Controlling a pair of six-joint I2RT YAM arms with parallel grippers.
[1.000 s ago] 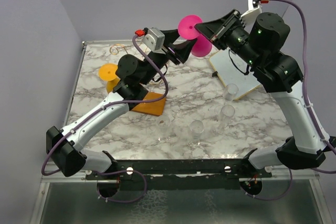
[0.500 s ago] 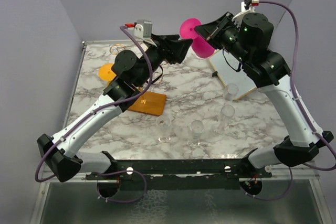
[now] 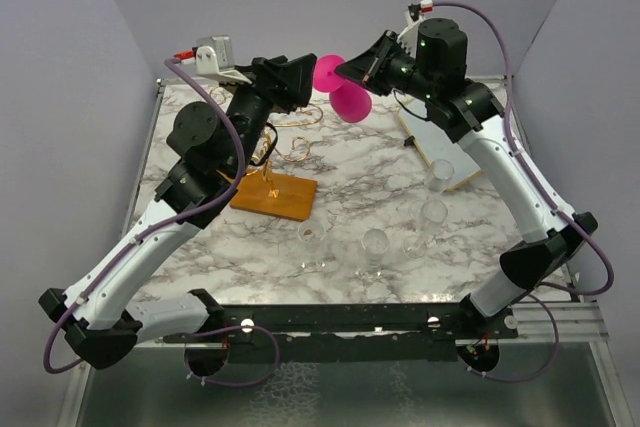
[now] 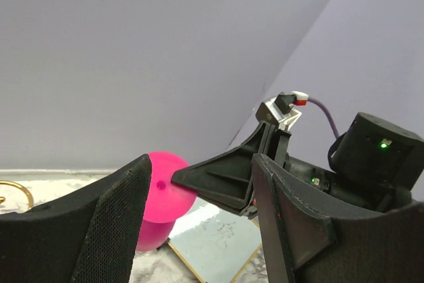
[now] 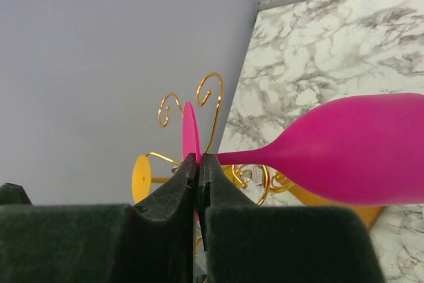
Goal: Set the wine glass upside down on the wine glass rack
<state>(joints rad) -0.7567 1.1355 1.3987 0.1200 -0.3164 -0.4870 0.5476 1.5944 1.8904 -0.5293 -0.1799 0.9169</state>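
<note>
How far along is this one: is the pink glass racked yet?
Not yet. Done: the glass is picked up. In hand: the right gripper holds it upside down in the air, jaws shut on the foot; the left gripper is open beside it. Left: hanging it on the rack.

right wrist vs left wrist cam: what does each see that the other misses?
Right wrist only: the right gripper shut at the foot of the pink wine glass, stem and bowl side-on; a yellow disc by the rack. Left wrist only: the left gripper open, empty; the right arm with green lights; a pale board. Both: the glass, the rack (just one gold loop in the left wrist view), the marble tabletop.
</note>
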